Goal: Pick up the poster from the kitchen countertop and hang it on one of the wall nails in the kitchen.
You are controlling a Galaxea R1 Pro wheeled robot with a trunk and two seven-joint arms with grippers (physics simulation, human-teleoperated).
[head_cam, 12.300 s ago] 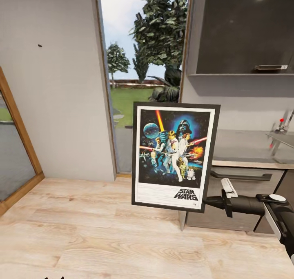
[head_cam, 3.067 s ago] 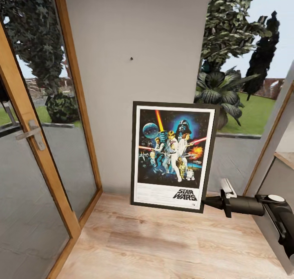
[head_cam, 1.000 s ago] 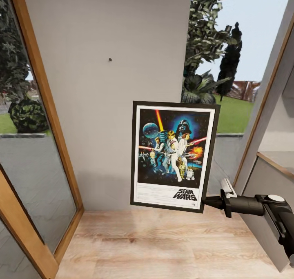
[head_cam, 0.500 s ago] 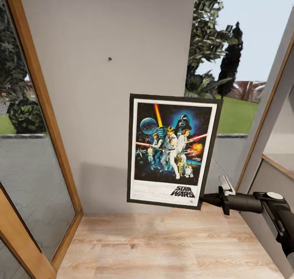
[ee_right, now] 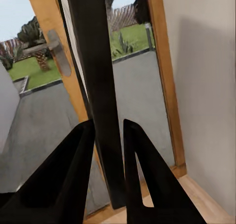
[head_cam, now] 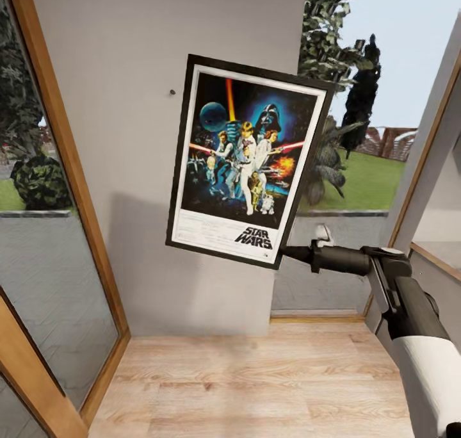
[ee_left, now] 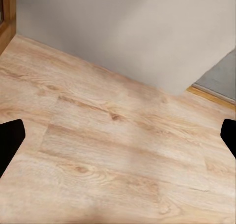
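The framed Star Wars poster (head_cam: 246, 159) hangs in the air in front of the grey wall (head_cam: 141, 54), tilted with its top leaning right. My right gripper (head_cam: 282, 252) is shut on its lower right corner. A small dark wall nail (head_cam: 171, 93) sits just left of the poster's upper left edge. In the right wrist view the poster's black frame edge (ee_right: 96, 86) runs between my two dark fingers (ee_right: 64, 180). The left gripper (ee_left: 118, 140) is open, its fingertips (ee_left: 10, 140) at the picture's sides above the wood floor (ee_left: 98, 150).
A wood-framed glass door (head_cam: 57, 188) stands to the left of the wall. A window opening (head_cam: 358, 137) with trees and lawn lies to the right, then a slanted wooden frame (head_cam: 422, 150) and a counter edge (head_cam: 435, 259). Light wood floor (head_cam: 243, 380) spreads below.
My right arm has lifted the poster up and to the left and tilted it, so its top now reaches the nail's height. The camera has held still over the last half second.
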